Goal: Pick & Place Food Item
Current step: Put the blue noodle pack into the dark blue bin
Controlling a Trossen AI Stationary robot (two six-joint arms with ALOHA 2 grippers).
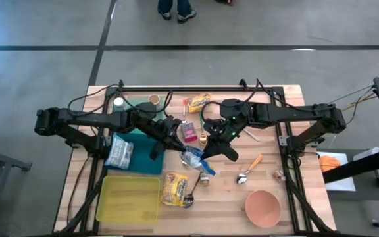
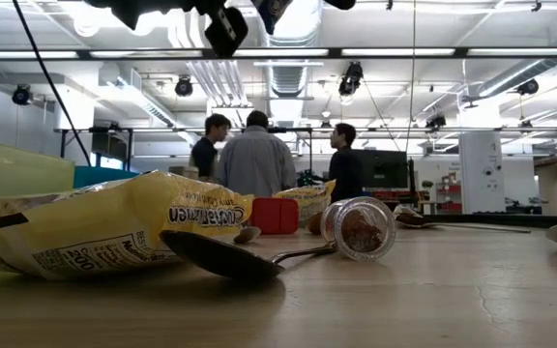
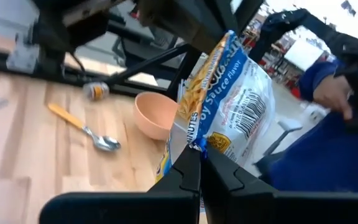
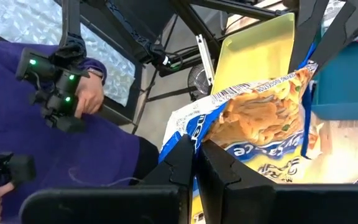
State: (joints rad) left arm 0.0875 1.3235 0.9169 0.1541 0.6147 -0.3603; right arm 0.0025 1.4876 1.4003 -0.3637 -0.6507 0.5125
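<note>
A blue-and-white pasta packet [image 1: 196,160] hangs above the middle of the table between my two grippers. My left gripper [image 1: 179,148] comes at it from the table's left and is shut on it. My right gripper [image 1: 209,153] comes from the table's right and is also shut on it. The left wrist view shows the packet's barcode side [image 3: 241,106]. Its printed pasta side [image 4: 260,118] shows in the right wrist view. In the low view only dark gripper parts [image 2: 225,29] appear at the top, well above the tabletop. My left gripper pinches a blue edge of the packet [image 3: 199,144] between its two shut fingers, coming nearly level from the table's left. The packet stands out beyond the fingertips, clear of the table. My right gripper pinches the packet's blue-and-white edge [image 4: 190,142] between its two shut fingers, slanting slightly down from the table's right. The packet spreads out beyond the fingertips, clear of the table.
A yellow tray [image 1: 129,197] and a teal bin [image 1: 143,161] lie at the near left, a ramen packet [image 1: 174,187] and a metal spoon [image 1: 191,197] beside them. A pink bowl [image 1: 263,207], an orange-handled spoon [image 1: 249,170] and a small jar [image 1: 279,175] lie at the right. People stand beyond the table.
</note>
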